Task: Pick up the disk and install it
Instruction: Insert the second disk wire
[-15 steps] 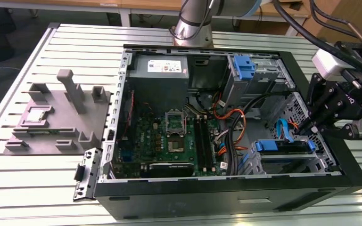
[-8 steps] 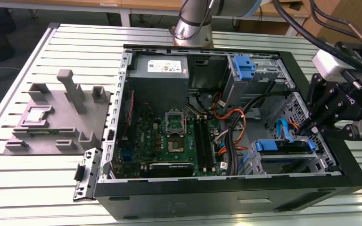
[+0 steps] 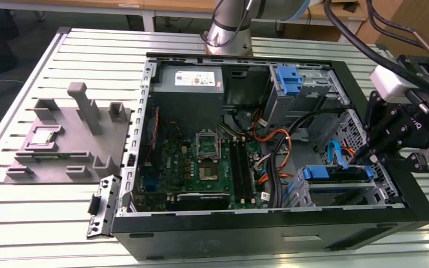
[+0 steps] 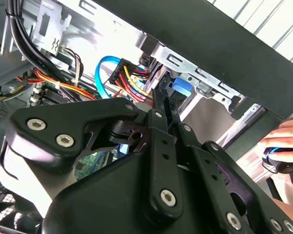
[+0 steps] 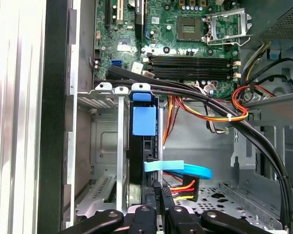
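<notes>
The gripper is seen at the drive cage on the exterior view's right of the open computer case. Its fingers are closed together on the rear edge of the disk. The disk is seated on edge in the cage, long axis running into the bay, blue carrier tab facing the motherboard. Only a dark edge and blue plastic are visible; the label cannot be seen. A light blue data cable and red-yellow power wires lie just beside the fingers. Black cables cross beyond. A grey fixture sits well apart outside the case.
</notes>
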Robot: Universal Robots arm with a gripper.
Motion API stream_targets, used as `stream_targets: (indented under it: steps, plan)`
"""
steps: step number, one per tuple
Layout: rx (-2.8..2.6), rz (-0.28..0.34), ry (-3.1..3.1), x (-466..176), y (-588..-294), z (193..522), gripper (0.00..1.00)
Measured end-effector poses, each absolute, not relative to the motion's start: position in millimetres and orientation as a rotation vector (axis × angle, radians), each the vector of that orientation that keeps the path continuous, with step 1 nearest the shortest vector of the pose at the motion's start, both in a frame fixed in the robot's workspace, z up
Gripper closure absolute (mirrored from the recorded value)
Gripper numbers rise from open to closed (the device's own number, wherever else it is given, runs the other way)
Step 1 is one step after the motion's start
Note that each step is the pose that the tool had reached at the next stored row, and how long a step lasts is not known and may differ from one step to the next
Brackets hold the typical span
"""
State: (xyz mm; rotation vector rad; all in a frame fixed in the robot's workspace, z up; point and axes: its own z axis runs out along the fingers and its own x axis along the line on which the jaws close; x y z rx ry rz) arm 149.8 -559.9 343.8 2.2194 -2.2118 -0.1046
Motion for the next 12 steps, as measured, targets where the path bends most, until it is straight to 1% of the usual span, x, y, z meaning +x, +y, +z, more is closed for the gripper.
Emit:
stream_targets:
  steps: [12]
  plan:
    - [2.270, -0.074, -2.188, 141.5, -561.6, 339.8, 0.84]
